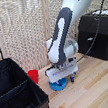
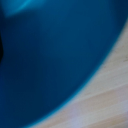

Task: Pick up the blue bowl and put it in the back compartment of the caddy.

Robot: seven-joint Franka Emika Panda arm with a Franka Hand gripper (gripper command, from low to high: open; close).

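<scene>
A: Where was the blue bowl (image 1: 57,85)?

B: On the wooden table (image 1: 97,90), lower centre of the exterior view, right under the gripper (image 1: 61,75). It filled the wrist view. The jaws were apart.

A: The risk?

B: I judged a thin rim grip might slip, or the lift might knock the red cup (image 1: 33,76) just beside it, before reaching the caddy (image 1: 17,97) at lower left.

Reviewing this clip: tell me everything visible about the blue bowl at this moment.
The blue bowl is small, round, bright blue and smooth. It sits upright on the light wooden table, between the black caddy and the black machine, near a red cup. The gripper is low over it, hiding part of it; contact cannot be confirmed. In the wrist view its blue surface fills most of the frame.
</scene>
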